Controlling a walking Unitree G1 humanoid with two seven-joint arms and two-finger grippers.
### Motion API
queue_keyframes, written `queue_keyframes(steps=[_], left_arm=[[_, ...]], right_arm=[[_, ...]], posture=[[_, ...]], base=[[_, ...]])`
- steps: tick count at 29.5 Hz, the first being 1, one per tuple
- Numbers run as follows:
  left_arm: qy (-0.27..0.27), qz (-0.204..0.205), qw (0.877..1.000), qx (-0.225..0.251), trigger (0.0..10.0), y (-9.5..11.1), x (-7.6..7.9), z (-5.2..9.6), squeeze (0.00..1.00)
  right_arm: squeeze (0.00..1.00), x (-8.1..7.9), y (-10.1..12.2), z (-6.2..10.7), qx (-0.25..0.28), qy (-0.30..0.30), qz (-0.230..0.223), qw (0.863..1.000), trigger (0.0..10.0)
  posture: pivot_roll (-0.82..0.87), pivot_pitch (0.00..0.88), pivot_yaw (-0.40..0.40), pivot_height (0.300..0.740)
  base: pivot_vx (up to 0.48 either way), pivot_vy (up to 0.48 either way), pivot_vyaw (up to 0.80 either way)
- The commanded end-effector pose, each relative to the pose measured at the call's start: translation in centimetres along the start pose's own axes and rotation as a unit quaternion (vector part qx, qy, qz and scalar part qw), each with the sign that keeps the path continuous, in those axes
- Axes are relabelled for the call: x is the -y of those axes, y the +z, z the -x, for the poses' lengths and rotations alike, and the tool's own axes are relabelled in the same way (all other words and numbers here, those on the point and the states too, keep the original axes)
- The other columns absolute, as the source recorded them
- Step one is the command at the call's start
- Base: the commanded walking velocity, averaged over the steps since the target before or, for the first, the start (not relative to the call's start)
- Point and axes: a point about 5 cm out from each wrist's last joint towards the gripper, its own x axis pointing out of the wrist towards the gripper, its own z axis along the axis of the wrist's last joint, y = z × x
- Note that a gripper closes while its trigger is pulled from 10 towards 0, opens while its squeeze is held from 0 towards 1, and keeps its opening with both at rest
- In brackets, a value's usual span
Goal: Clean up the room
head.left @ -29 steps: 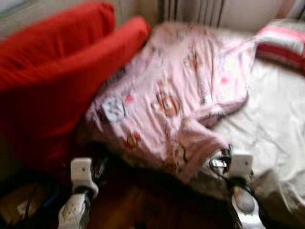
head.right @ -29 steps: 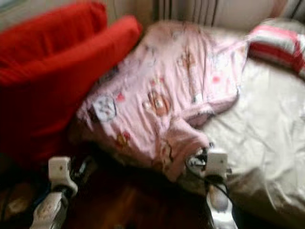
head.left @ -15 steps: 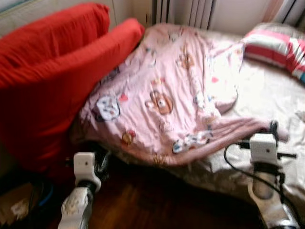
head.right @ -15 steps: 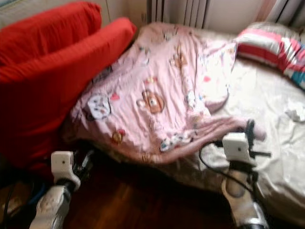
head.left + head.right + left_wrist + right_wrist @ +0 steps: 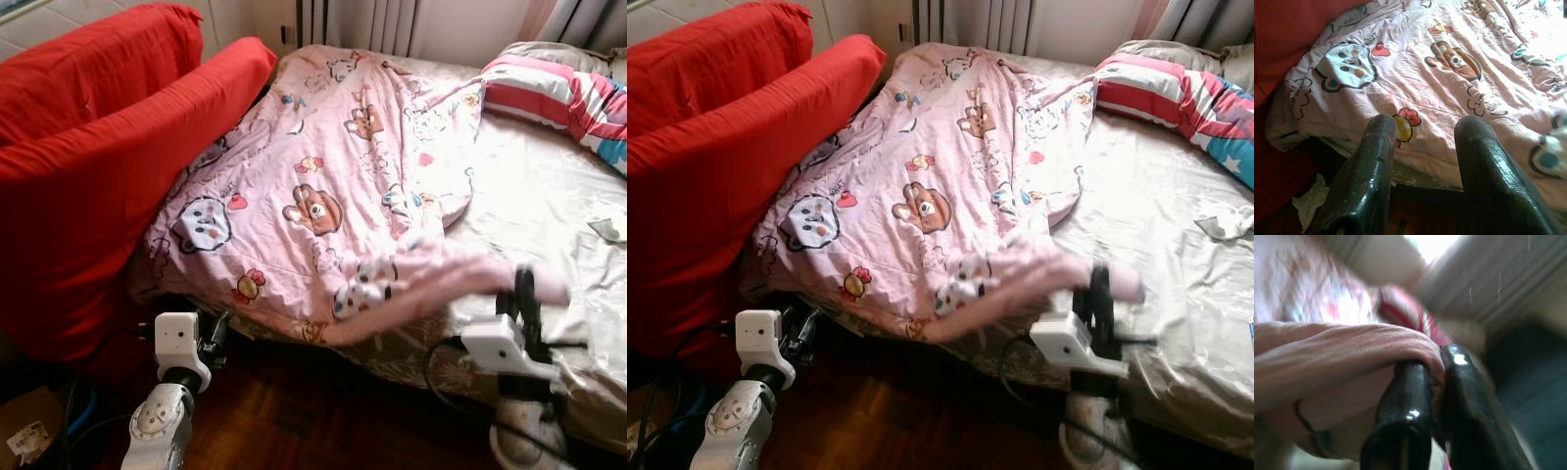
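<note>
One corner of the pink cartoon-print quilt point(image 5: 323, 186) is clamped between the black fingers of the right gripper point(image 5: 1432, 382), which is raised over the near edge of the bed point(image 5: 549, 196) and draws that corner out toward the bed's right side — the cloth runs from the gripper in a stretched band, blurred in the head views. Most of the quilt lies bunched on the left half of the bed, its left edge pressed against the red cushions point(image 5: 98, 147) and its near edge hanging over the bedside above the dark wood floor point(image 5: 294, 421). A striped pillow point(image 5: 549, 88) sits at the head of the bed, right beside the quilt, and the beige sheet beside it is bare and rumpled. The left gripper point(image 5: 1425, 161) hovers low near the quilt's hanging edge with its fingers spread and nothing between them. By my reading the step in hand is spreading the quilt flat over the bed. The next move likely calls for carrying the held corner further across — and the left gripper taking hold of the near-left edge, so the cloth does not just slide along in a heap.
</note>
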Motion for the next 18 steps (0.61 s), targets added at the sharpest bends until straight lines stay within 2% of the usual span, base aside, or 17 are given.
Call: queue_keyframes(steps=[1, 2, 3, 5, 6, 7, 8, 9, 10, 11, 12, 14, 18], left_arm=[[-0.001, -0.004, 1.000, -0.012, 10.0, -0.6, -0.1, 0.3, 0.00], [-0.002, -0.004, 1.000, -0.013, 10.0, -0.6, -0.1, 0.3, 0.00], [-0.002, -0.004, 1.000, -0.013, 10.0, -0.6, -0.1, 0.3, 0.00], [-0.003, -0.004, 1.000, -0.014, 10.0, -0.7, -0.1, 0.2, 0.00], [-0.003, -0.004, 1.000, -0.014, 10.0, -0.7, -0.1, 0.2, 0.00], [-0.004, -0.003, 1.000, -0.014, 10.0, -0.6, 0.0, 0.1, 0.00], [-0.004, -0.003, 1.000, -0.014, 10.0, -0.6, 0.0, 0.1, 0.00], [-0.005, -0.003, 1.000, -0.014, 10.0, -0.6, 0.1, 0.0, 0.00], [-0.005, -0.003, 1.000, -0.014, 10.0, -0.6, 0.1, 0.0, 0.00], [-0.006, -0.002, 1.000, -0.013, 10.0, -0.6, 0.2, -0.1, 0.00], [-0.006, -0.002, 1.000, -0.013, 10.0, -0.6, 0.2, -0.1, 0.00], [-0.007, -0.002, 1.000, -0.012, 10.0, -0.6, 0.2, -0.2, 0.00], [-0.004, -0.003, 1.000, -0.012, 10.0, -0.6, 0.0, -0.1, 0.00]], right_arm=[[0.00, 1.6, -4.6, 0.9, -0.167, -0.042, -0.043, 0.984, 10.0], [0.00, 1.8, -5.3, 1.1, -0.190, -0.048, -0.048, 0.979, 10.0], [0.00, 1.8, -5.3, 1.1, -0.190, -0.048, -0.048, 0.979, 10.0], [0.00, 2.0, -3.7, 0.2, -0.125, -0.036, -0.041, 0.991, 10.0], [0.00, 2.0, -3.7, 0.2, -0.125, -0.036, -0.041, 0.991, 10.0], [0.00, 2.0, 0.3, -0.7, 0.011, -0.023, -0.005, 1.000, 10.0], [0.00, 2.0, 0.3, -0.7, 0.011, -0.023, -0.005, 1.000, 10.0], [0.00, 1.9, 3.7, -0.8, 0.132, -0.016, 0.047, 0.990, 10.0], [0.00, 1.9, 3.7, -0.8, 0.132, -0.016, 0.047, 0.990, 10.0], [0.00, 2.0, 6.0, -0.9, 0.198, -0.028, 0.077, 0.977, 10.0], [0.00, 2.0, 6.0, -0.9, 0.198, -0.028, 0.077, 0.977, 10.0], [0.00, 3.0, 9.3, -1.3, 0.267, -0.065, 0.091, 0.957, 10.0], [0.00, 3.3, 12.3, -0.9, 0.353, -0.078, 0.125, 0.924, 10.0]], posture=[[0.09, 0.235, -0.012, 0.740], [0.08, 0.235, -0.012, 0.740], [0.08, 0.235, -0.012, 0.740], [0.08, 0.231, -0.012, 0.740], [0.08, 0.231, -0.012, 0.740], [0.07, 0.229, -0.012, 0.740], [0.07, 0.229, -0.012, 0.740], [0.08, 0.229, -0.011, 0.740], [0.08, 0.229, -0.011, 0.740], [0.07, 0.229, -0.010, 0.740], [0.07, 0.229, -0.010, 0.740], [0.07, 0.231, -0.012, 0.740], [0.07, 0.233, -0.014, 0.740]], base=[[0.000, 0.000, 0.00], [0.000, 0.000, 0.00], [0.000, 0.000, 0.00], [0.000, 0.000, 0.00], [0.000, 0.000, 0.00], [0.000, 0.000, 0.00], [0.000, 0.000, 0.00], [0.000, 0.000, 0.00], [0.000, 0.000, 0.00], [0.000, 0.000, 0.00], [0.000, 0.000, 0.00], [0.000, 0.000, 0.00], [0.000, 0.000, 0.00]])
